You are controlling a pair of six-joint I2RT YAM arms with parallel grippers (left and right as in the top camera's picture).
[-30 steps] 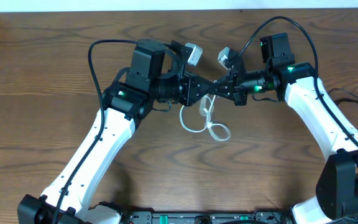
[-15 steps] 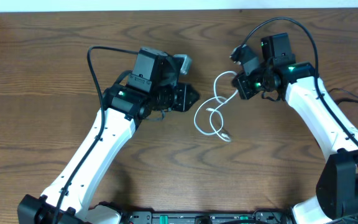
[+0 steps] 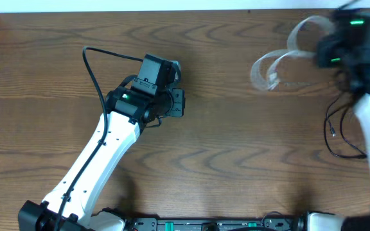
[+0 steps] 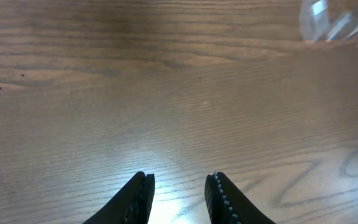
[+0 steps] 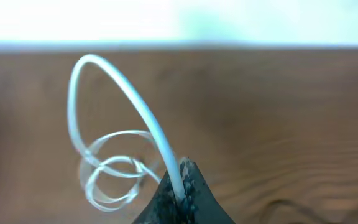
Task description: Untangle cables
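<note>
The right gripper [image 5: 180,186] is swinging away toward the table's [image 3: 223,167] far right corner, pinching the white cable [image 3: 276,64], which is trailing blurred beside it; half a second ago it was hanging near the middle. The left gripper [image 4: 179,196] is pulling back left, fingers spread and empty. A black cable [image 3: 339,131] is lying by the right edge. Bare wood is lying between the arms.

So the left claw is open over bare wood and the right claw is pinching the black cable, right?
Not quite. The right claw is pinching the white cable, as the right wrist view shows. The left claw is indeed open over bare wood.
</note>
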